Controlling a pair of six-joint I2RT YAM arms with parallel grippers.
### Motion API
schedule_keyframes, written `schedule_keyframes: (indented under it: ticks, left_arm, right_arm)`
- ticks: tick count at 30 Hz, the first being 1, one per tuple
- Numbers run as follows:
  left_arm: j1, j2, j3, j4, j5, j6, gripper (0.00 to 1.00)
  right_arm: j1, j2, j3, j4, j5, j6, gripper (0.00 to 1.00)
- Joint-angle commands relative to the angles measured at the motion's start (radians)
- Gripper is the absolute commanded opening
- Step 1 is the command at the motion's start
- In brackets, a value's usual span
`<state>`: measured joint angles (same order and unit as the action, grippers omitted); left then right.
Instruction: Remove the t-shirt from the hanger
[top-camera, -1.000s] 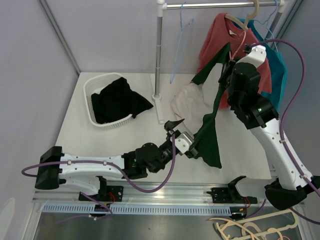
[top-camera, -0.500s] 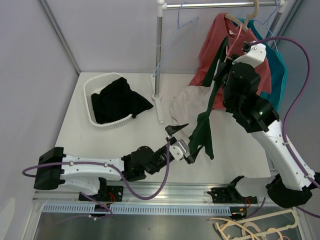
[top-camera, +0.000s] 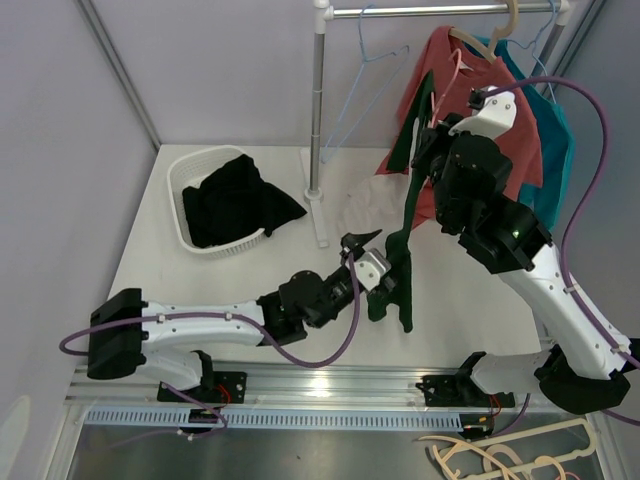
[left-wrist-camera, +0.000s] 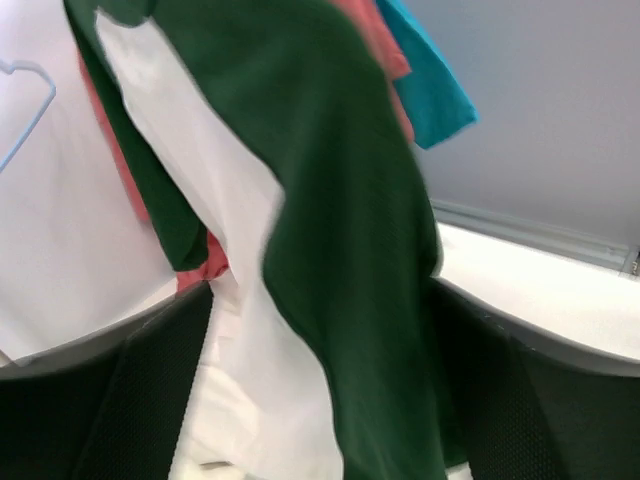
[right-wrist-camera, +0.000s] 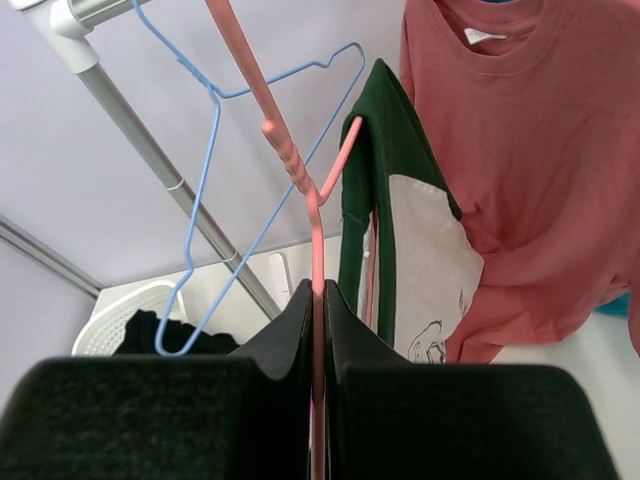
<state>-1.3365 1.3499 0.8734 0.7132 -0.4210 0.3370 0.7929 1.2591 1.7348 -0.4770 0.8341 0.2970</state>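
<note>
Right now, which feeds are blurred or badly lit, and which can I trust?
Left wrist: the green t-shirt fills the frame and is smeared at its edges, so it is poor for judging a grip. Right wrist: the pink hanger is crisp; the right gripper, jaws shut on it, is dark and soft up close. Top external: evenly lit, sharp, no glare.

Dark green t-shirt (top-camera: 398, 262), pink hanger (right-wrist-camera: 314, 240)

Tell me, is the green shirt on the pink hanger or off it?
Partly on: the green shirt hangs over one tip of the pink hanger, the rest of the hanger bare.
</note>
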Motion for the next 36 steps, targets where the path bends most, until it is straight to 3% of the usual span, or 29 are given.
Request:
schedule_keyframes:
  ticks: [1, 2, 3, 6, 10, 17, 21, 29, 36]
  left_arm:
    - [0.029, 0.035, 0.114, -0.033, -0.064, -0.047, 0.65]
    - [0.031, 0.054, 0.131, -0.053, -0.084, -0.049, 0.45]
    - [0.033, 0.063, 0.178, -0.09, -0.113, -0.049, 0.18]
    - [0.033, 0.081, 0.228, -0.133, -0.113, -0.049, 0.01]
    - [0.014, 0.046, 0.21, -0.129, -0.128, -0.079, 0.01]
    - [-0.191, -0.012, 0.15, 0.015, -0.29, 0.08, 0.01]
    - [-0.308, -0.023, 0.11, 0.114, -0.351, 0.161, 0.01]
    - [-0.388, -0.012, 0.108, 0.173, -0.389, 0.25, 0.01]
    - [-0.379, 0.024, 0.055, 0.131, -0.369, 0.125, 0.01]
  right_arm:
    - [0.017, -0.036, 0.02, 0.098, 0.04, 0.002, 0.0]
    - [0.019, -0.035, 0.019, 0.103, 0.039, 0.001, 0.0]
    - [0.017, -0.035, 0.019, 0.101, 0.04, -0.001, 0.0]
    - [0.019, -0.033, 0.02, 0.103, 0.034, 0.002, 0.0]
    - [0.019, -0.021, 0.011, 0.149, 0.052, -0.031, 0.0]
    - [-0.006, 0.062, 0.025, 0.308, 0.151, -0.228, 0.0]
    - [-0.092, 0.118, 0.078, 0.298, 0.088, -0.225, 0.0]
    - [-0.257, 0.178, 0.12, 0.272, -0.016, -0.15, 0.0]
    - [-0.274, 0.204, 0.203, 0.224, -0.075, -0.14, 0.0]
